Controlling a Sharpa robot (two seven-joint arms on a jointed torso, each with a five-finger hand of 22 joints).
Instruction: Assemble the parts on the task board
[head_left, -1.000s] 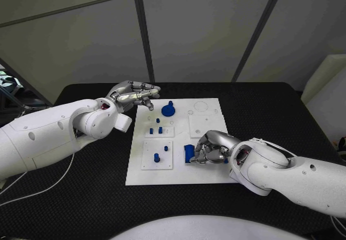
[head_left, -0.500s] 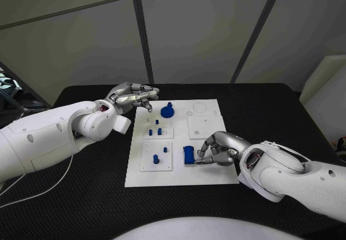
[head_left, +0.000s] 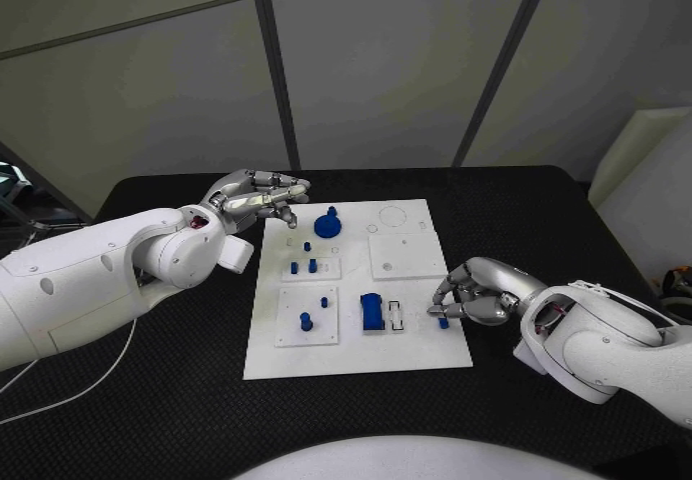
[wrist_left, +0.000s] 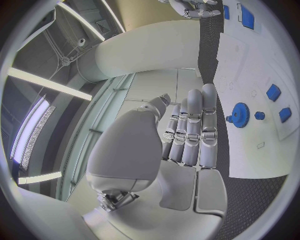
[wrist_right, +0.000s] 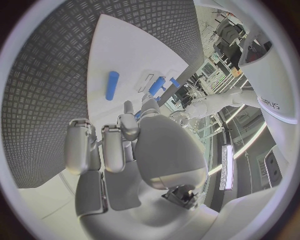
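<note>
The bench (head_left: 173, 400) carries the task board (head_left: 418, 345) at its centre. The left hand (head_left: 260, 197) hangs off the board's 10 o'clock corner, fingers curled loosely together on nothing. The right hand (head_left: 476, 295) sits at the board's 3 o'clock edge, fingers drawn in; whether it pinches anything cannot be told.

On the board, a blue gear (head_left: 329, 224) stands at 12 o'clock, a blue block (head_left: 372, 312) at 6 o'clock beside a small blue bar (head_left: 441, 322), and blue pegs (head_left: 304, 267) stand at 9 o'clock.

Hazard: the right hand's fingers lie just beside the bar. A careless sweep could knock it off the edge or shift the board.

Against the frame one second back, the right hand has withdrawn from the block toward 3 o'clock, leaving the block free. The left hand is unchanged.
</note>
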